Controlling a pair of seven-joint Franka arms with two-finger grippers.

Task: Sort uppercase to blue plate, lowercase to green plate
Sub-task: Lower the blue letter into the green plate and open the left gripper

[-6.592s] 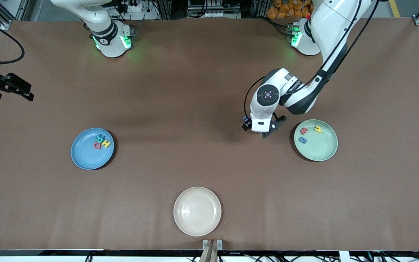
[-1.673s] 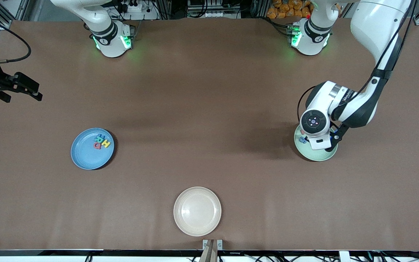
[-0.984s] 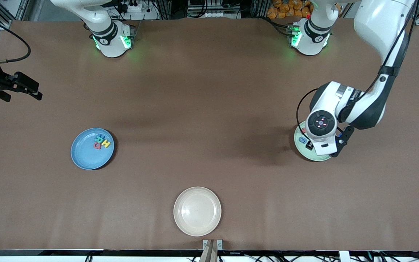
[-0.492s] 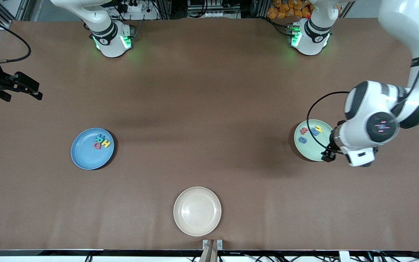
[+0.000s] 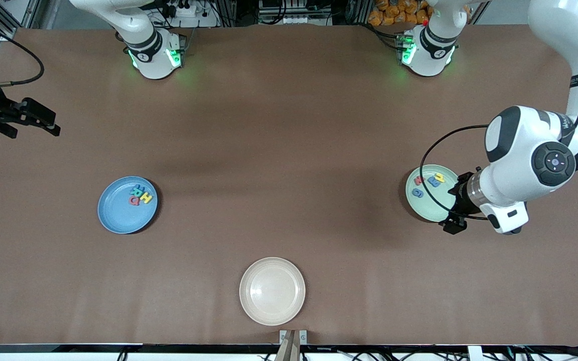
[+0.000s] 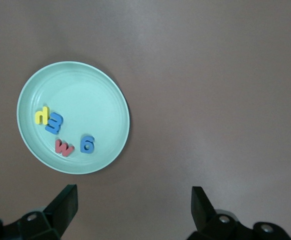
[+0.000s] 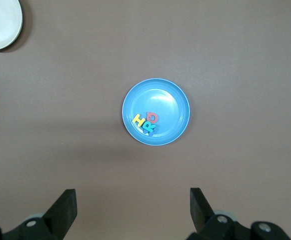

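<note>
The green plate (image 5: 432, 205), at the front view's right, holds the lowercase (image 6: 60, 132) letters; the blue plate (image 5: 118, 213), at its left, holds the uppercase (image 7: 145, 121) ones; the cream plate (image 5: 272, 291) sits bottom centre. Left gripper (image 6: 133, 210) hangs wide open over the table beside the green plate; right gripper (image 7: 133, 210) waits wide open at the left edge.

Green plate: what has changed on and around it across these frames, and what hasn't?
The pale mint-green plastic plate gained a fourth foam letter, a blue m, beside the yellow h, red w and blue g. The left pincer swung over the plate, then drew off toward the table's end, open and empty. The blue plate and cream plate stayed put; the right pincer shifted only slightly.
</note>
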